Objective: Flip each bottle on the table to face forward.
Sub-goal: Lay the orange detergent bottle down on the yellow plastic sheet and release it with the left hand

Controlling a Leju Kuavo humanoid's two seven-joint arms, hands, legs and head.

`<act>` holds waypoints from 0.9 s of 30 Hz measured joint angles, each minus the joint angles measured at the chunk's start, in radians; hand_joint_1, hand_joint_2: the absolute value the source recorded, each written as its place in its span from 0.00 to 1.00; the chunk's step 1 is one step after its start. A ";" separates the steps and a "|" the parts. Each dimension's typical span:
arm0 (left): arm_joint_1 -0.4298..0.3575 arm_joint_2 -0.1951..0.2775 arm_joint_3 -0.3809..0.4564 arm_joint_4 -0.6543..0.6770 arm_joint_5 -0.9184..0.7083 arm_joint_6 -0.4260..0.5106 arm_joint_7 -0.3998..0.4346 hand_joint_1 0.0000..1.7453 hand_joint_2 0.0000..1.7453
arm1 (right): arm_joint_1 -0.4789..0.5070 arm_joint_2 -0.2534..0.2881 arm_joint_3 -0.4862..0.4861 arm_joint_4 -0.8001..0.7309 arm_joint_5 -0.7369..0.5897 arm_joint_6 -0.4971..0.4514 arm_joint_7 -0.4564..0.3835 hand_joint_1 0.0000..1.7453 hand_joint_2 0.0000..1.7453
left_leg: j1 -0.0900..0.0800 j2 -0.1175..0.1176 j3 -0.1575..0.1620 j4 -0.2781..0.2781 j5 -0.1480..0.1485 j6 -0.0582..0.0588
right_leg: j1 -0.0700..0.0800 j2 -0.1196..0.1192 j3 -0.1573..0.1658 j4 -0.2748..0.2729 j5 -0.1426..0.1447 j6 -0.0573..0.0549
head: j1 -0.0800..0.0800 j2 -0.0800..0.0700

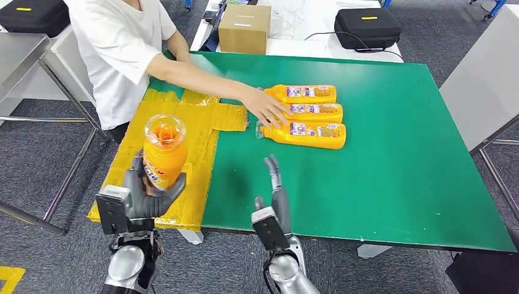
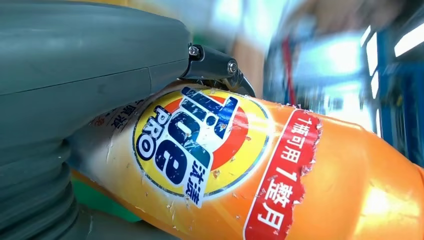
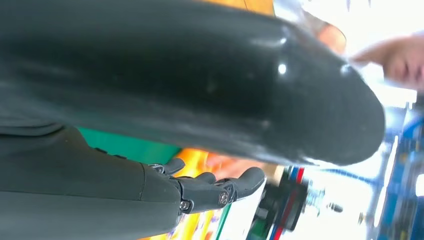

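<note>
My left hand (image 1: pixel 147 195) grips an orange detergent bottle (image 1: pixel 163 150) and holds it up above the yellow taped patch, its cap toward the camera. In the left wrist view the bottle's (image 2: pixel 280 175) round blue and red label faces the lens, pressed under my thumb (image 2: pixel 75 55). Three more orange bottles lie side by side on the green table (image 1: pixel 392 177): a far one (image 1: pixel 304 93), a middle one (image 1: pixel 318 112) and a near one (image 1: pixel 309 135). My right hand (image 1: pixel 275 190) hovers open over the table's near edge, fingers (image 3: pixel 220 187) extended, holding nothing.
A person in a white shirt (image 1: pixel 119 49) reaches an arm across, hand (image 1: pixel 267 109) resting on the lying bottles' caps. A yellow taped patch (image 1: pixel 183 141) covers the table's left part. A cardboard box (image 1: pixel 244 27) and a black case (image 1: pixel 367 27) sit on the white table behind.
</note>
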 joint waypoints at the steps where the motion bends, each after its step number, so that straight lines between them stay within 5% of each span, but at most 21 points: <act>1: -0.002 0.005 0.007 0.000 -0.061 0.023 -0.002 1.00 1.00 | 0.004 -0.001 -0.003 -0.013 -0.019 -0.010 0.000 0.00 0.00 | 0.000 0.000 0.000 0.000 0.000 0.000 | 0.000 0.000 0.000 0.000 0.000 0.000 | 0.000 0.000; 9: -0.046 0.084 0.046 0.121 -0.580 0.144 0.046 1.00 1.00 | 0.034 -0.011 0.001 -0.104 -0.067 0.037 -0.001 0.00 0.00 | 0.000 0.000 0.000 0.000 0.000 0.000 | 0.000 0.000 0.000 0.000 0.000 0.000 | 0.000 0.000; 16: -0.085 0.132 0.066 0.243 -0.677 0.162 0.063 1.00 1.00 | 0.060 -0.027 0.030 -0.180 -0.043 0.070 -0.002 0.00 0.00 | 0.000 0.000 0.000 0.000 0.000 0.000 | 0.000 0.000 0.000 0.000 0.000 0.000 | 0.000 0.000; 27: -0.286 0.225 0.119 0.648 -0.773 0.103 0.088 1.00 1.00 | 0.159 -0.088 0.092 -0.379 -0.028 0.173 0.000 0.00 0.00 | 0.000 0.000 0.001 0.000 0.000 0.000 | 0.000 0.000 0.000 0.000 0.000 0.000 | 0.000 0.000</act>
